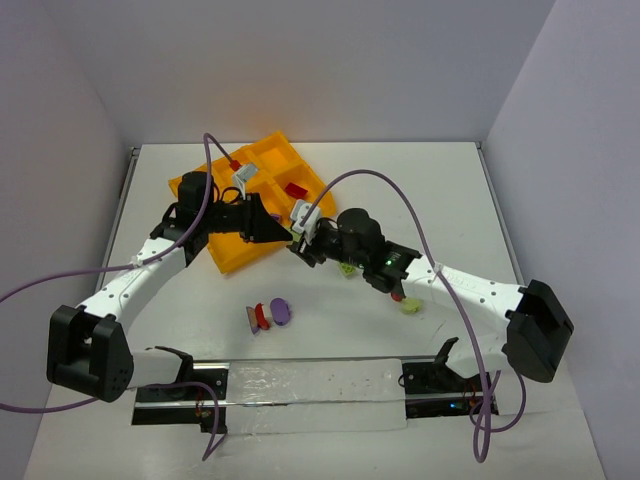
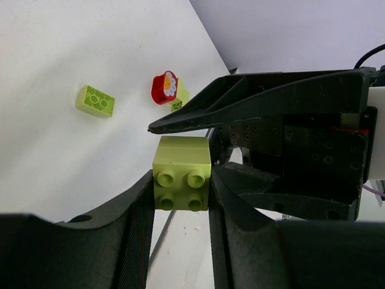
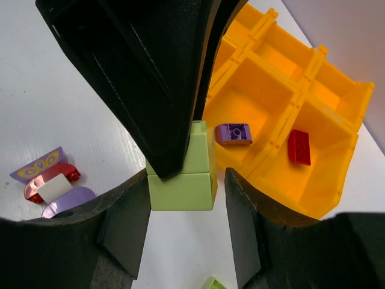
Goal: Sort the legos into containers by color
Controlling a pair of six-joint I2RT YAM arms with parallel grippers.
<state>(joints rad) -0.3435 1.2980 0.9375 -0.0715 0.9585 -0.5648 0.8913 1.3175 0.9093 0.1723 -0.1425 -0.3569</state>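
My left gripper point(image 1: 280, 231) point(image 2: 180, 183) is shut on a yellow-green brick stack point(image 2: 182, 174), just off the near long side of the orange-yellow tray point(image 1: 232, 255). My right gripper point(image 1: 300, 245) point(image 3: 186, 189) faces it. Its jaws stand around the stack's lower brick point(image 3: 180, 189), with a gap on the right side. A purple brick point(image 3: 233, 133) and a red brick point(image 3: 299, 146) point(image 1: 295, 189) lie in separate tray cells point(image 3: 283, 102). In the top view the stack is partly hidden between the two grippers.
A purple and red cluster point(image 1: 268, 314) point(image 3: 51, 180) lies on the table in front. A yellow-green brick point(image 1: 410, 306) point(image 2: 95, 100) and a red piece on green point(image 2: 164, 88) lie beside the right arm.
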